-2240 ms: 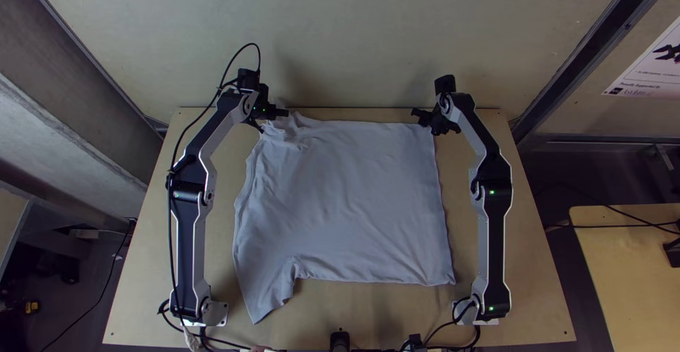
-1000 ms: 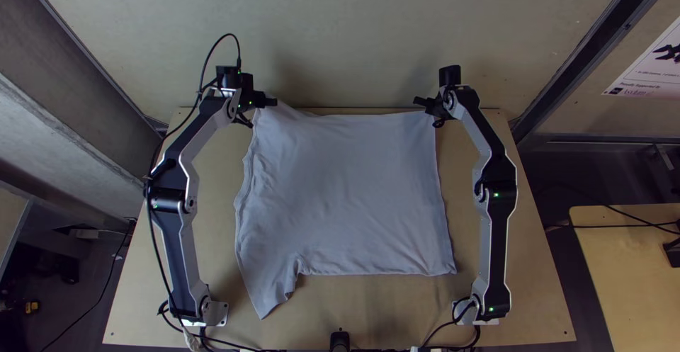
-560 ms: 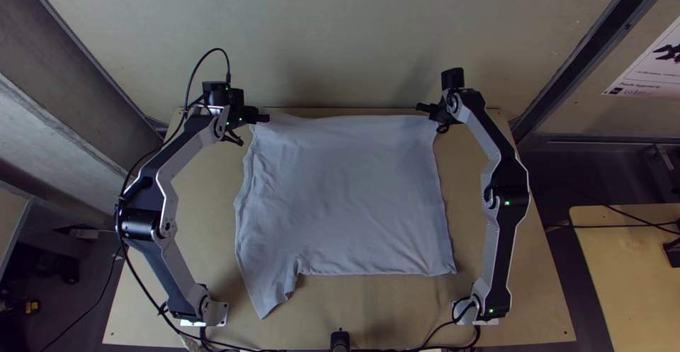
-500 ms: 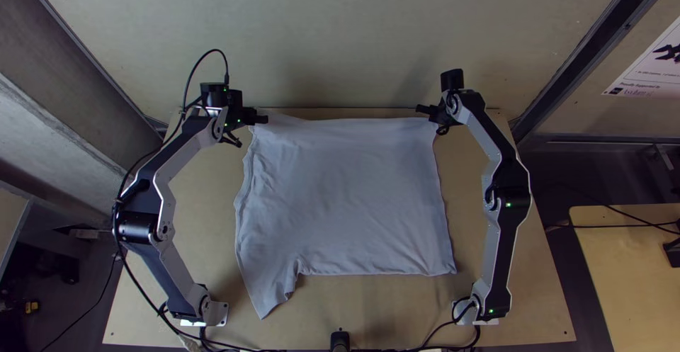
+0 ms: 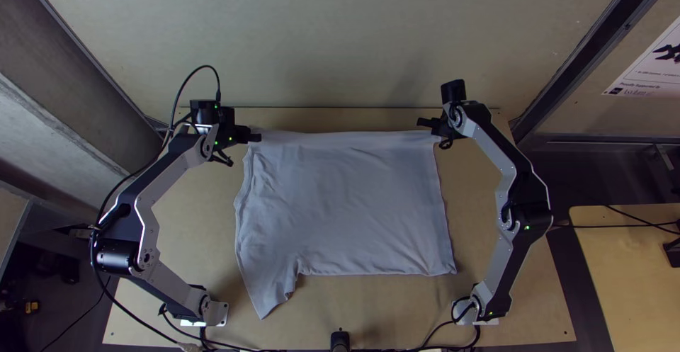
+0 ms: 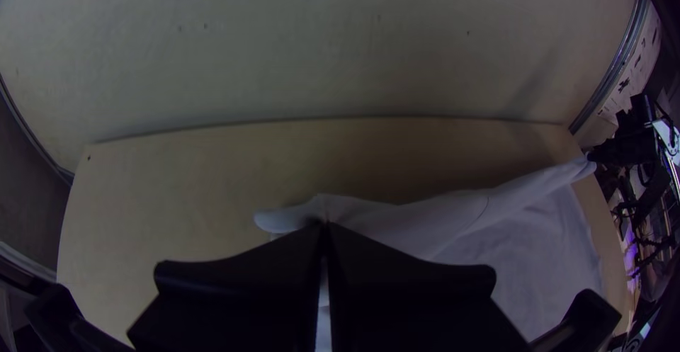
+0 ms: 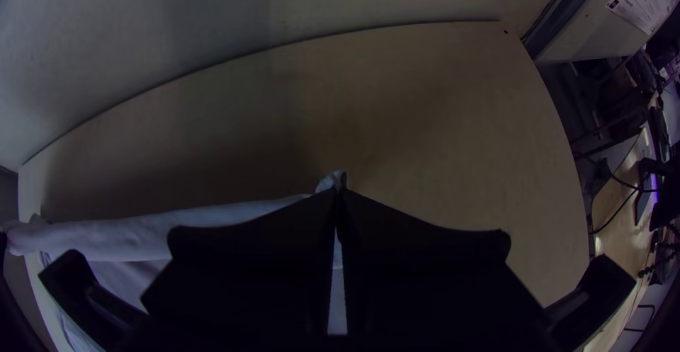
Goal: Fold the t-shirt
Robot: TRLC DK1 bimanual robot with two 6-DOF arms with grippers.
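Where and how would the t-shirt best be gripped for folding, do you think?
I'd grip the t-shirt at its two far corners, from left and right, as the left gripper and right gripper hold it: the far edge runs nearly straight between them.

The pale grey t-shirt [image 5: 340, 203] lies mostly spread on the counter [image 5: 397, 309], its far edge running nearly straight between the left fingers [image 5: 245, 136] and the right fingers [image 5: 428, 122]. Each pair pinches one far corner, and the cloth along that edge is lifted in a soft roll. Small wrinkles run down the side nearer the left fingers; the side nearer the right fingers is smoother. A sleeve-like flap [image 5: 265, 299] juts out at the near corner on the left fingers' side, past a rounded notch.
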